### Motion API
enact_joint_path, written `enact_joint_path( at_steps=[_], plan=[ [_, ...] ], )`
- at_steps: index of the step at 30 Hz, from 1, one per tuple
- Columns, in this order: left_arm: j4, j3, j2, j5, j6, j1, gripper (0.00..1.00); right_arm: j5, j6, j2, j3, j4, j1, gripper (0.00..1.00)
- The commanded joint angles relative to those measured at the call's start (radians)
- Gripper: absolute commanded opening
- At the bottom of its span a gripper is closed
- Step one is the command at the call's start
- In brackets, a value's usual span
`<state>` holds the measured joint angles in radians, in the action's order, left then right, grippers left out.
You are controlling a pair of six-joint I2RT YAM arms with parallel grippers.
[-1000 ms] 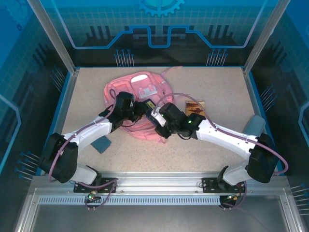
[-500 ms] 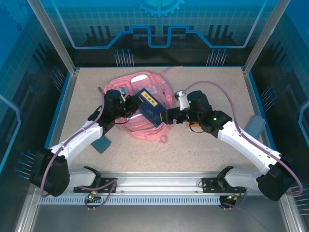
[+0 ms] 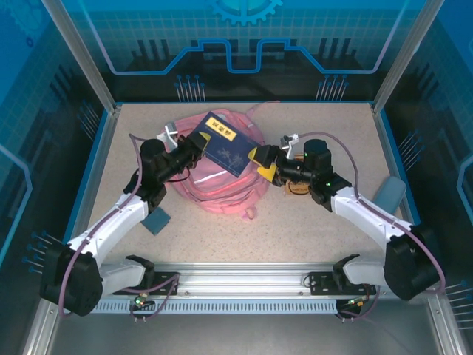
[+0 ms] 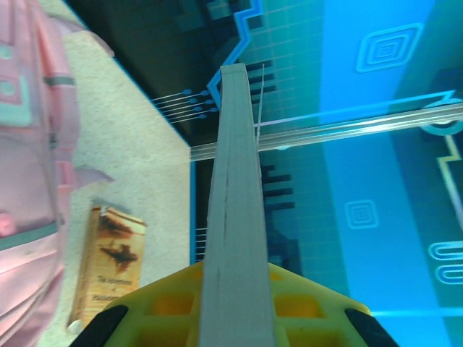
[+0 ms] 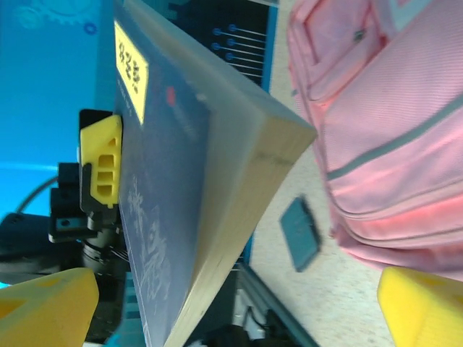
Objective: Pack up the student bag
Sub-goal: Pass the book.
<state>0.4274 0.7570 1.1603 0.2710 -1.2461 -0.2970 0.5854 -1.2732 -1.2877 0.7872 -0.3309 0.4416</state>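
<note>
Nearby, brown book point(image 4: 108, 269) beside student bag point(image 3: 219, 191).

Table point(image 3: 325, 222): student bag point(image 3: 222, 194) lies at centre, slightly left of the midline, between the two arms.

Thick book point(image 3: 229, 146) is over the far part of the bag, held clear of the table and tilted. Its left edge sits between the fingers of the left gripper point(image 3: 198, 142). The right gripper point(image 3: 260, 163) is just beside the book's right corner, with its fingers spread to either side of it.

Thin booklet point(image 3: 156, 220) lies flat on the table, near-left of the bag, just beside the left forearm.

Paperback point(image 4: 108, 267) lies flat on the table just right of the bag, under the right arm.

Padded item point(image 3: 389, 194) sits at the table's right edge, well apart from the bag.
</note>
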Motion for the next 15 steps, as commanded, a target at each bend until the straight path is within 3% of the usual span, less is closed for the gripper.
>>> enact_joint_path(
  at_steps=[1,3,8,15],
  plan=[
    [0.143,0.013,-0.002,0.035,-0.06,0.007,0.0,0.058,-0.133,-0.035,0.032,-0.183,0.024,0.99],
    [0.149,0.013,-0.001,0.035,-0.066,0.007,0.0,0.051,-0.136,-0.047,0.041,-0.198,0.032,0.97],
    [0.151,0.0,0.003,0.032,-0.074,0.007,0.0,0.037,-0.183,-0.079,0.031,-0.314,0.049,0.78],
    [0.16,-0.01,0.013,0.031,-0.085,0.007,0.0,0.01,-0.228,-0.11,0.012,-0.426,0.064,0.64]
  ],
)
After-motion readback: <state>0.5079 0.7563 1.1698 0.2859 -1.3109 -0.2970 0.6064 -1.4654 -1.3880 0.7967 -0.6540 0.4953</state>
